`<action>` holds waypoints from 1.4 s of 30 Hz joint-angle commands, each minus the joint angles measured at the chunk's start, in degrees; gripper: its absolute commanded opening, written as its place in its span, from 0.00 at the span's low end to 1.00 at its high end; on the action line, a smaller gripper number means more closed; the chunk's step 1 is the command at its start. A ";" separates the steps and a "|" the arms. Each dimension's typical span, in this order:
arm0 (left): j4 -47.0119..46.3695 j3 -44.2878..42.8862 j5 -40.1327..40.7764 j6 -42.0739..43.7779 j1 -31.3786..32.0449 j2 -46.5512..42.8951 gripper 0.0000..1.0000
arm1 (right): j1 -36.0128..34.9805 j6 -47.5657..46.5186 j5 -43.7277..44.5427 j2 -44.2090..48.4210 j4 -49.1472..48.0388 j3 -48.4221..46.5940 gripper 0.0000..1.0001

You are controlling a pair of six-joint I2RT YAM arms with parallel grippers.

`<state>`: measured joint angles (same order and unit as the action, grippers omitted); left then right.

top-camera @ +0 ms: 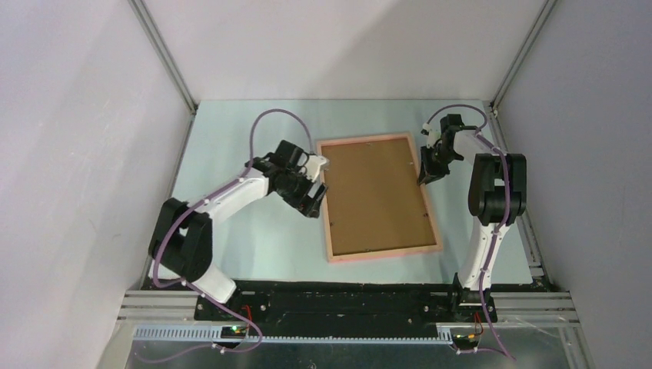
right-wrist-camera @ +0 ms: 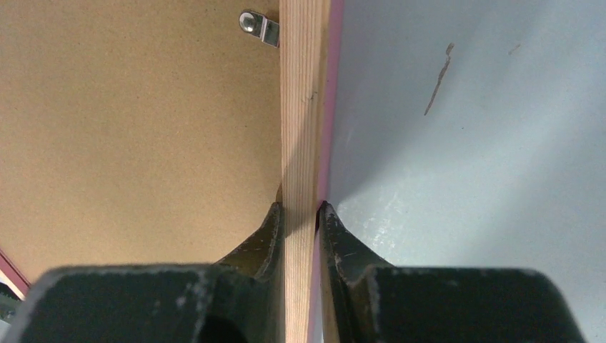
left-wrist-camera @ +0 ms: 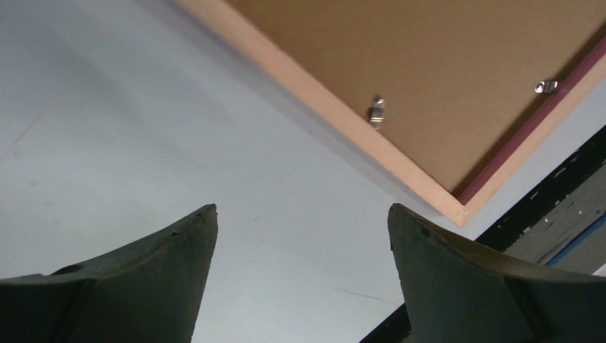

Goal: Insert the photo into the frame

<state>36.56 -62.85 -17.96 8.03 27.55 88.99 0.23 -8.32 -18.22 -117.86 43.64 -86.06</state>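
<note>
The pink-edged wooden frame (top-camera: 382,253) lies face down in the middle of the table. A brown backing board (top-camera: 378,196) fills it. The photo is hidden or out of view. My right gripper (top-camera: 424,175) is at the frame's right rail, about midway along it. In the right wrist view it (right-wrist-camera: 300,211) is shut on that rail (right-wrist-camera: 304,107), one finger on the board side and one on the outer side. My left gripper (top-camera: 319,187) stands open just left of the frame's left rail. In the left wrist view its fingers (left-wrist-camera: 301,214) hold nothing, with the rail (left-wrist-camera: 321,96) beyond them.
Small metal clips (left-wrist-camera: 376,113) (left-wrist-camera: 546,86) (right-wrist-camera: 259,27) sit on the frame's inner edge over the backing board (left-wrist-camera: 443,64). Grey enclosure walls close in the table on three sides. The black base rail (top-camera: 346,296) runs along the near edge.
</note>
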 commanded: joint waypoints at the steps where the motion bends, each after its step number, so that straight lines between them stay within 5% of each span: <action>1: -0.51 -3.62 2.38 0.50 5.41 3.88 0.93 | -0.06 -2.67 -1.98 -1.18 -0.91 -2.68 0.00; 25: -3.17 -9.46 10.80 -8.71 13.83 16.93 0.82 | 1.22 -1.19 -5.21 -0.46 -2.38 0.35 0.00; 42: -3.98 -10.52 10.59 -8.85 14.35 19.22 0.59 | 2.22 -1.15 -6.12 -0.55 -2.57 0.97 0.00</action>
<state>35.31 -71.57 -7.29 -0.64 41.39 107.55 2.11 -9.06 -22.22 -118.24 42.96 -85.58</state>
